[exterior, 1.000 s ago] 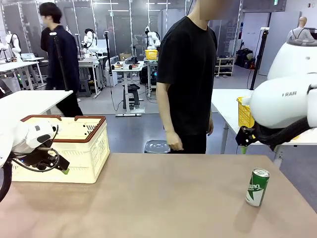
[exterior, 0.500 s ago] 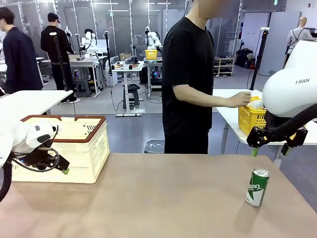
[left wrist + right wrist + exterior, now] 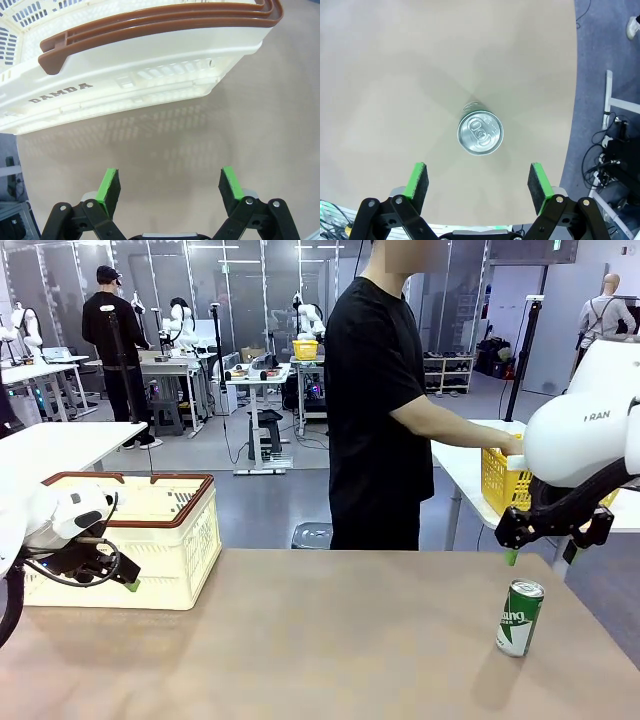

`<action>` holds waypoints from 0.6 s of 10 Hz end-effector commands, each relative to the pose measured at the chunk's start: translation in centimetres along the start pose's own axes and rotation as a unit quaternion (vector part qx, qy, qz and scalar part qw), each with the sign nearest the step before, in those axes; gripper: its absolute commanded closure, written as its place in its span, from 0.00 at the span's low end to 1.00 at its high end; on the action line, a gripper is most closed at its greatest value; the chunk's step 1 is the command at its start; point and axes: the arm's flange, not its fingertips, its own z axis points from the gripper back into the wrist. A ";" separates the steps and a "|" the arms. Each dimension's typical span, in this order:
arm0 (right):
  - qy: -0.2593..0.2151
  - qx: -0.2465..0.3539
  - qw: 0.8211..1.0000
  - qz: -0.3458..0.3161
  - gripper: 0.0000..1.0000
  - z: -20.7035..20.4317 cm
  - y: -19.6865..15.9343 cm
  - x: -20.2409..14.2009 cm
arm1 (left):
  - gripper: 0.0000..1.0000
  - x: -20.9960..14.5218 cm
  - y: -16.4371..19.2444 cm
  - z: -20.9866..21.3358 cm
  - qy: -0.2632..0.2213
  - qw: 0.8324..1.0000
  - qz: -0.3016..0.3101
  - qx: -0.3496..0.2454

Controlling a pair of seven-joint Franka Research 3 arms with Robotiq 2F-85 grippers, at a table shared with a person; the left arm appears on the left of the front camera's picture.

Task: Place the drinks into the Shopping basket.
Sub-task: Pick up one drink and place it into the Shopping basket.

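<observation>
right claw [image 3: 480, 182] shifted, now above upright green can [image 3: 520, 617], spread wide | left claw [image 3: 170, 185] spread beside Shopping basket [image 3: 150, 60]

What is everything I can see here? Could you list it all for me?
drink can: one, green with white lettering and a silver top, upright on the table's right side.
Shopping basket: one, cream-white lattice with a red-brown rim, "DAMDA" on its side, on the table's left side.
table: one, tan, foreground.
yellow basket: one, yellow mesh, on the white side table far right.
person: more than one, the nearest in a black T-shirt, beyond the table.
person's hand: one, at the yellow basket's rim.
left gripper: black, green pads, open, empty, beside the Shopping basket.
right gripper: black, green pads, open, above the drink can, not touching it.
</observation>
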 end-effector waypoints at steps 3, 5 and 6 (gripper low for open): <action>0.007 0.020 1.000 -0.003 0.00 -4.0 -1.5 1.0 | 0.00 0.0 0.2 -0.1 0.001 1.000 0.002 -0.001; 0.008 0.019 1.000 -0.003 0.00 -5.6 -1.6 1.2 | 0.00 0.0 0.2 -0.1 0.001 1.000 0.002 -0.001; 0.012 0.022 1.000 -0.004 0.00 -6.3 -1.7 1.5 | 0.00 0.0 0.2 -0.1 0.001 1.000 0.002 -0.001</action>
